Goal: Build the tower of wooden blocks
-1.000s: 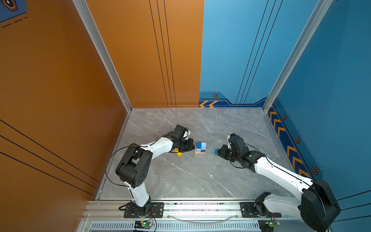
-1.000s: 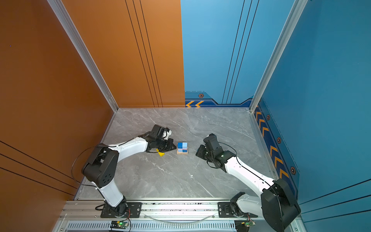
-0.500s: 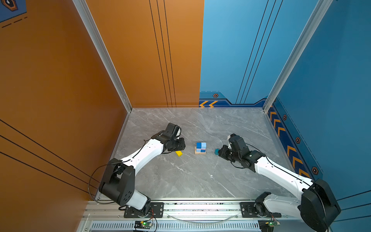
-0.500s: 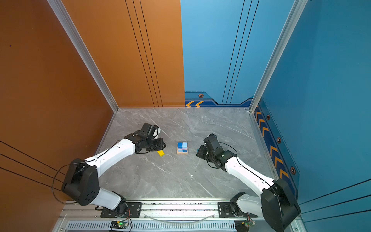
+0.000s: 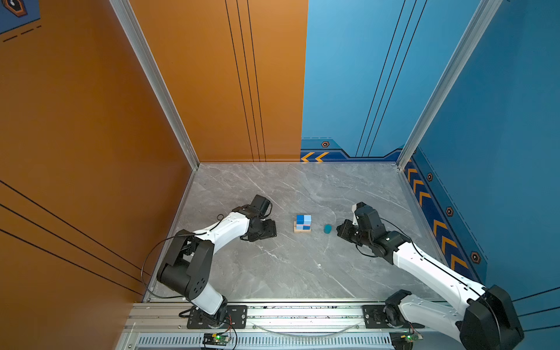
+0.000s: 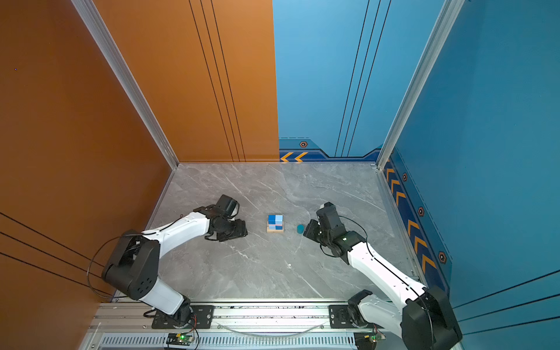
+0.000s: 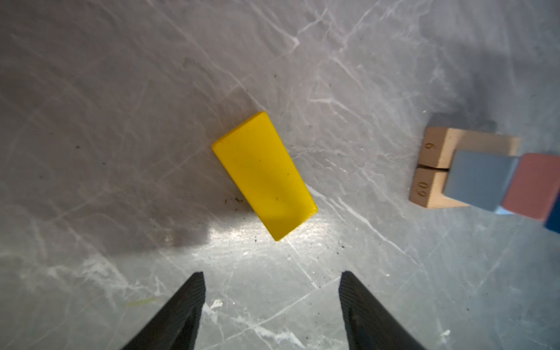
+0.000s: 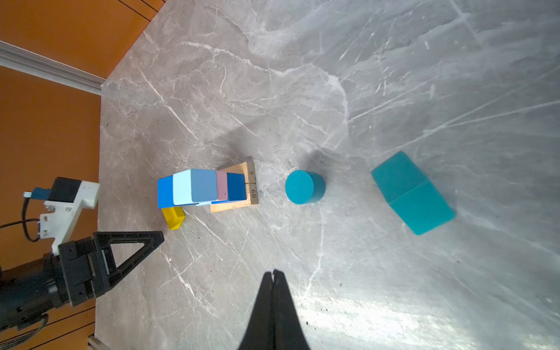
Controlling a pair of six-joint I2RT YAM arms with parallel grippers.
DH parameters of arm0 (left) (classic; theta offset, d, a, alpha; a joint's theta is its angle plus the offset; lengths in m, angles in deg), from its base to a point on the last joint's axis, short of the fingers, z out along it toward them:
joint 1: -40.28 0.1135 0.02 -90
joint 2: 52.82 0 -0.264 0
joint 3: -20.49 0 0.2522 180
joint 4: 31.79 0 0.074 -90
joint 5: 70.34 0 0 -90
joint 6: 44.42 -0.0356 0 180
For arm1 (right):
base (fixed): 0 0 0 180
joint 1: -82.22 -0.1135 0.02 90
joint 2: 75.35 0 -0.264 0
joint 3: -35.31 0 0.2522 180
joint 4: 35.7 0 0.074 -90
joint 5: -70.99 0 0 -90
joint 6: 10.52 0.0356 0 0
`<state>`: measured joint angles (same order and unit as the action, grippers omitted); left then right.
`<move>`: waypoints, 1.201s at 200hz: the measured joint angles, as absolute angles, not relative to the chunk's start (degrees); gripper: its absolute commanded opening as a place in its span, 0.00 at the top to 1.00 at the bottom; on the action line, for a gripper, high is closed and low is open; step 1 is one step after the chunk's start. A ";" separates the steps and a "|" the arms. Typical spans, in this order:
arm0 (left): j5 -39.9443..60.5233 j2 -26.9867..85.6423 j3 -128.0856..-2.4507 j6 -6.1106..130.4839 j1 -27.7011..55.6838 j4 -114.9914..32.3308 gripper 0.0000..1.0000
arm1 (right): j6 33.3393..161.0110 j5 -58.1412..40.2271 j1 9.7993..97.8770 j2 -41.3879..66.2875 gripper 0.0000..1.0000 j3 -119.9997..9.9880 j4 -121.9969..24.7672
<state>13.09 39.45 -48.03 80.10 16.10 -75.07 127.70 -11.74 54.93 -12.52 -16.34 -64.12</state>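
Left wrist view: nearest, the left pincer (image 7: 271, 303) has its jaws wide apart with nothing between them. Past its tips one yellow bar (image 7: 264, 175) lies flat on the grey marble desk (image 7: 121, 121), clear of both fingers. Farther off stands the tower (image 7: 472, 172), partly cut by the frame edge, with two tan planks (image 7: 436, 166) side by side as its base and one pink slab (image 7: 533, 191) above them.

The right wrist view starts at the right pincer (image 8: 274, 303), jaws pressed together and holding nothing. Ahead of it one teal cylinder (image 8: 304, 187) stands on end, just beside the planks and not touching them. One teal prism (image 8: 413, 192) lies well apart from the tower, on the cylinder's other side. In the stack, three blue cubes (image 8: 194, 186) show plainly, plus a sliver of a fourth. One end of the yellow bar peeks out beyond.

Both top views show the tower (image 5: 303, 223) mid-desk between the two pincers, with the cylinder (image 6: 300, 228) beside it. Neither the bar nor the prism shows there.
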 measured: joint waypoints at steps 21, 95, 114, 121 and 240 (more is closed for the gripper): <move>13.31 41.09 -48.03 80.82 16.14 -74.87 0.21 | 127.68 -11.74 56.00 -14.10 0.99 -15.16 -64.16; 15.74 43.78 -49.78 83.43 16.64 -73.23 0.22 | 127.51 -11.57 57.88 -15.32 0.99 -13.96 -64.49; 16.26 45.05 -51.09 84.06 16.77 -72.88 0.24 | 127.46 -11.57 58.04 -15.32 0.99 -13.74 -64.49; 16.46 45.53 -51.66 84.28 16.77 -72.77 0.24 | 127.46 -11.57 58.10 -15.32 0.99 -13.68 -64.51; 18.88 52.46 -59.20 80.34 15.70 -72.36 0.51 | 127.48 -11.57 58.67 -17.18 0.99 -13.57 -64.86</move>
